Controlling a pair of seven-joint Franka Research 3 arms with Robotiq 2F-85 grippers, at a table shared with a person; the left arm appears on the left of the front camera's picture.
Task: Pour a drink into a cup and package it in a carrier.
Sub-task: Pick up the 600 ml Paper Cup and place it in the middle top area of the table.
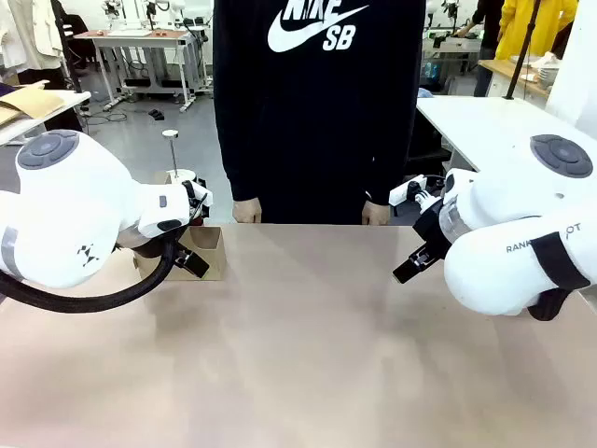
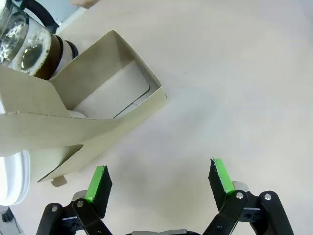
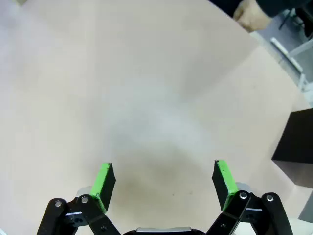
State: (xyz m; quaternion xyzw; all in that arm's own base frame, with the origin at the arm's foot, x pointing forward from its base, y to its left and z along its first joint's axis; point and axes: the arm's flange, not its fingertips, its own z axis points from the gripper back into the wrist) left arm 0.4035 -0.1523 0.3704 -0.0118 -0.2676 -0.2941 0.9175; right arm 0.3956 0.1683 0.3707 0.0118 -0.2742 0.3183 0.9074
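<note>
Jaws apart, nothing held: left end effector [image 2: 157, 167], right end effector [image 3: 163, 165]. At 10 o'clock of the left one sits the brown cardboard carrier [image 2: 105, 56], with the clear glass jug of dark drink [image 2: 29, 54] just beyond it. Risk: reaching past the carrier may shove it or tip the jug.

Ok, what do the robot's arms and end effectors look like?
Both arms are glossy white, rounded shells with grey disc caps; the left arm trails a thick black cable, the right arm carries dark lettering. The left end effector and right end effector are black linkages with green pads.
</note>
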